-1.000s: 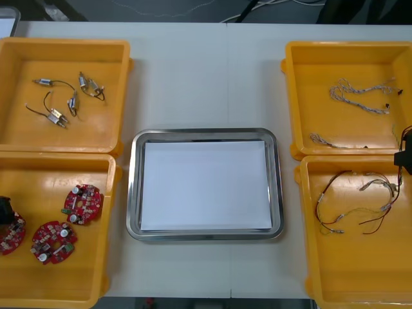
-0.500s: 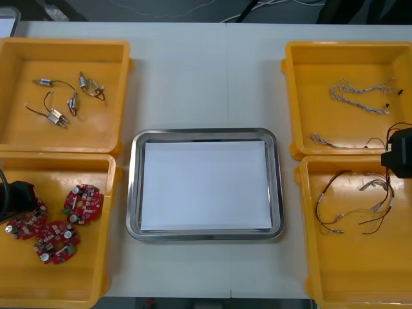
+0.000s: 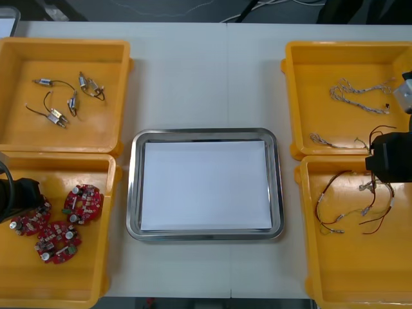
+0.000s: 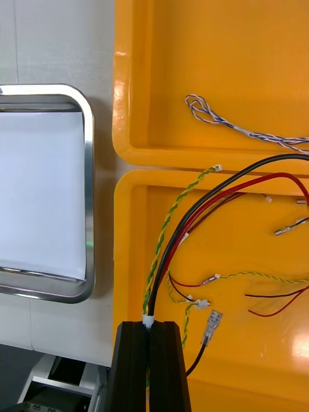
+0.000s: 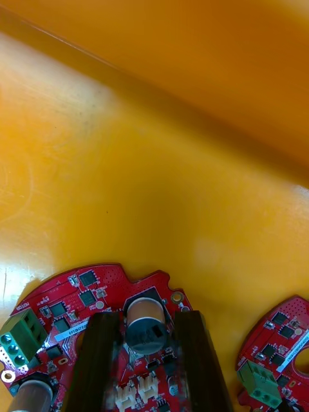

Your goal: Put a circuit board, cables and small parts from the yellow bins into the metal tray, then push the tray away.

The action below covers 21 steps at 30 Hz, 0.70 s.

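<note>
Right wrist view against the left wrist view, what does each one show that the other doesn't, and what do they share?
Right wrist view, not the left: the right gripper shut on a bundle of cables, the twisted blue and white cable in the next bin, and the metal tray. Left wrist view, not the right: the left gripper partly open over a red circuit board, with a second board beside it. Shared: an orange-looking bin floor.

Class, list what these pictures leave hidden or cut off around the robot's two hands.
- Front view: the left hand is cut by the picture's edge and covers part of its board.
- Front view: the right hand's black body hides where it grips the cables.
- Left wrist view: the fingers and the edge cut off much of the board.
</note>
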{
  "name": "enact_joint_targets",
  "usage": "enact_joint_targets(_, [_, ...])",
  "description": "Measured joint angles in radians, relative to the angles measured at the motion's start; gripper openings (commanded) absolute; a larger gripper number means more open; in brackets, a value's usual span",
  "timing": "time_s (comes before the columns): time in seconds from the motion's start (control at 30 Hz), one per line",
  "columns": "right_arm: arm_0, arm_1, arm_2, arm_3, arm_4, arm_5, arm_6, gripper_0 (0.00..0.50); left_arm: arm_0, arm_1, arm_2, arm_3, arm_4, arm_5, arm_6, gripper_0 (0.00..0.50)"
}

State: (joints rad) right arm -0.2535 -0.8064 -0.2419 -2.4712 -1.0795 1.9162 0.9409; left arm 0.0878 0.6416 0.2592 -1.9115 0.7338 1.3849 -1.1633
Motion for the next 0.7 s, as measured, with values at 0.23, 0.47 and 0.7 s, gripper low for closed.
enact_joint_targets(0.23, [-0.036, -0.001, 0.070, 0.014, 0.035, 0.000, 0.000, 0.000, 0.000, 0.000, -0.002, 0.000, -0.002, 0.017, 0.000, 0.500])
enact_joint_targets(0.47, [-0.066, -0.001, 0.107, 0.055, 0.051, 0.000, -0.001, 0.000, -0.006, 0.000, 0.016, 0.000, 0.002, 0.098, 0.000, 0.500])
enact_joint_targets(0.7, [-0.076, -0.002, 0.115, 0.079, 0.060, 0.000, -0.001, 0.000, -0.022, 0.005, 0.048, 0.000, 0.018, 0.122, 0.000, 0.500])
